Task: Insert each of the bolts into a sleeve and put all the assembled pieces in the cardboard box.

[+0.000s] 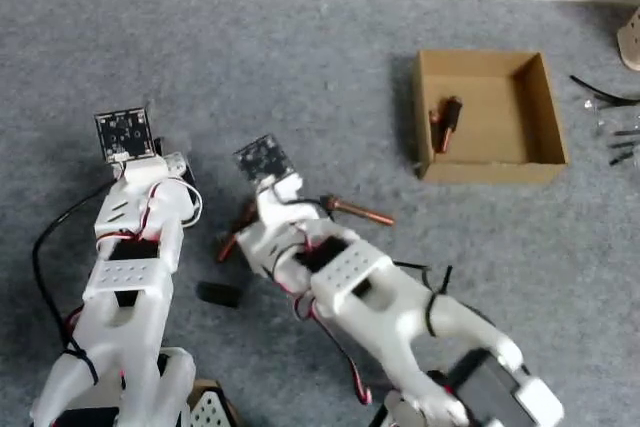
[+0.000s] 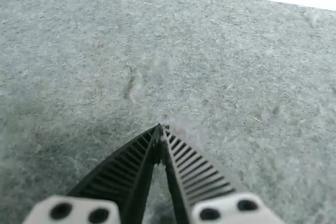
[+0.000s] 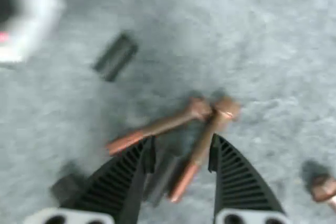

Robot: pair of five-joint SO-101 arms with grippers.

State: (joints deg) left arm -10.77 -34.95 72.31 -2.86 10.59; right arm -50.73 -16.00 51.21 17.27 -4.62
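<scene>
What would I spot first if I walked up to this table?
Probably the two copper bolts lying head to head on the grey mat, with the right arm's open tool hanging right over them. Next comes the cardboard box farther back on the mat, with two pieces already lying inside.

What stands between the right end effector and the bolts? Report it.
Nothing visible does. The open right end effector hangs directly over the two copper bolts. A dark sleeve lies beside them, between the fingers, not covering them.
</scene>
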